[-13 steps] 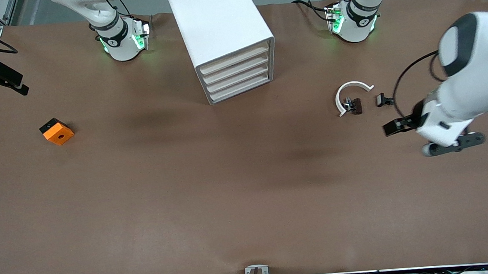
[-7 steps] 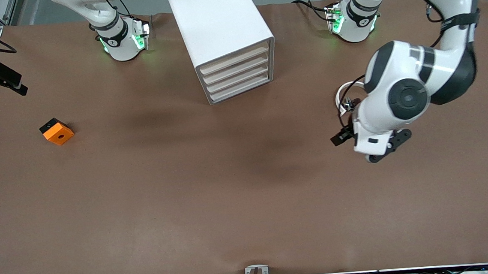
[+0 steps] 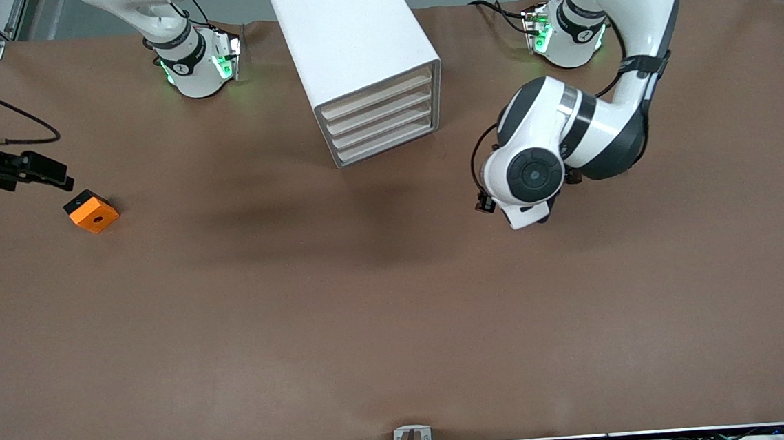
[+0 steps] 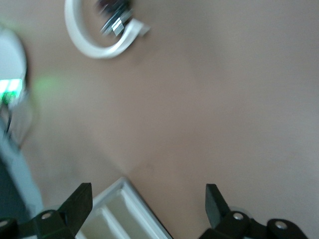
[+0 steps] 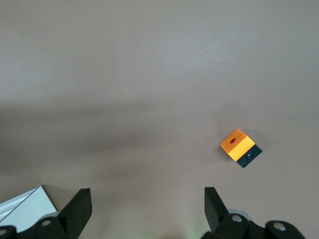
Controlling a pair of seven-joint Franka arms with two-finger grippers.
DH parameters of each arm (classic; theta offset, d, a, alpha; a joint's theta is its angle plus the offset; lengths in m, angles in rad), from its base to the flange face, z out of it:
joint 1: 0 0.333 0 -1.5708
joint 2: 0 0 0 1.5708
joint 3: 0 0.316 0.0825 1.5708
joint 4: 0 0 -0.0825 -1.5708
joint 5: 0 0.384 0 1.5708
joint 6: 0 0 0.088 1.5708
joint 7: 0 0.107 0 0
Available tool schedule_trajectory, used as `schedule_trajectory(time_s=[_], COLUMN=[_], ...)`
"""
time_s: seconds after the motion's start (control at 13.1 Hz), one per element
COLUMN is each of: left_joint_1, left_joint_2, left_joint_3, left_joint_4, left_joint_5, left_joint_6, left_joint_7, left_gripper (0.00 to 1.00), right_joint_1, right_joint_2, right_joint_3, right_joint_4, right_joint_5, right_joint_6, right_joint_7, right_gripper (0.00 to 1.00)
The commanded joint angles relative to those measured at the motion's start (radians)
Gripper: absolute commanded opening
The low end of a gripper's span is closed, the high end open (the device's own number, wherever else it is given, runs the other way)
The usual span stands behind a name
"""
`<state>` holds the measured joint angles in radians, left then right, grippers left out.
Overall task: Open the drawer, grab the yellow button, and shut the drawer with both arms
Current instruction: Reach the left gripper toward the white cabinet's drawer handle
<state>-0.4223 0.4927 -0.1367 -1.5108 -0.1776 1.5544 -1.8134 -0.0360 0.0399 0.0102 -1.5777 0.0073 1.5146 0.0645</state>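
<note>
Barely started on my end: drawer unit (image 3: pixel 368 77) all shut, button not visible anywhere, left pincer (image 4: pixel 148 209) spread empty over bare tabletop (image 3: pixel 399 316) beside it, right pincer (image 5: pixel 147 209) spread empty near the orange block (image 3: pixel 91 211).

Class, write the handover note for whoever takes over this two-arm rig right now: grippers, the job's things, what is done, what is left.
Left gripper: open, empty, over the table beside the drawer unit, toward the left arm's end.
Right gripper: open, empty, over the table by the orange block.
Button: not in view. All four drawers are shut.
Done: nothing.
Left: open a drawer, take the button, close the drawer.
</note>
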Motion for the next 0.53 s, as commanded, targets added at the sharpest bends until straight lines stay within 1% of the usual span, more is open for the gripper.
schedule_trajectory(time_s=[0.0, 0.23, 0.31, 0.46], left_joint_1=[-0.032, -0.042, -0.055, -0.082], left_joint_2=[0.05, 0.104, 0.124, 0.144], left_joint_3=[0.0, 0.0, 0.0, 0.0], left_joint_4=[0.011, 0.011, 0.011, 0.015], left_joint_5=[-0.126, -0.357, -0.416, -0.476], left_joint_6=[-0.057, -0.062, -0.063, -0.065], left_joint_7=[-0.25, -0.415, -0.466, -0.559], left_gripper=[1.0, 1.0, 1.0, 1.0], right_joint_1=[-0.015, -0.01, -0.015, -0.012], right_joint_2=[0.038, 0.054, 0.057, 0.057], right_joint_3=[0.007, 0.005, 0.005, 0.005], right_joint_4=[0.036, 0.036, 0.036, 0.035], right_joint_5=[-0.009, -0.017, -0.018, -0.018], right_joint_6=[-0.025, -0.019, -0.019, -0.019], right_joint_7=[-0.018, -0.014, -0.011, -0.014], right_gripper=[1.0, 1.0, 1.0, 1.0])
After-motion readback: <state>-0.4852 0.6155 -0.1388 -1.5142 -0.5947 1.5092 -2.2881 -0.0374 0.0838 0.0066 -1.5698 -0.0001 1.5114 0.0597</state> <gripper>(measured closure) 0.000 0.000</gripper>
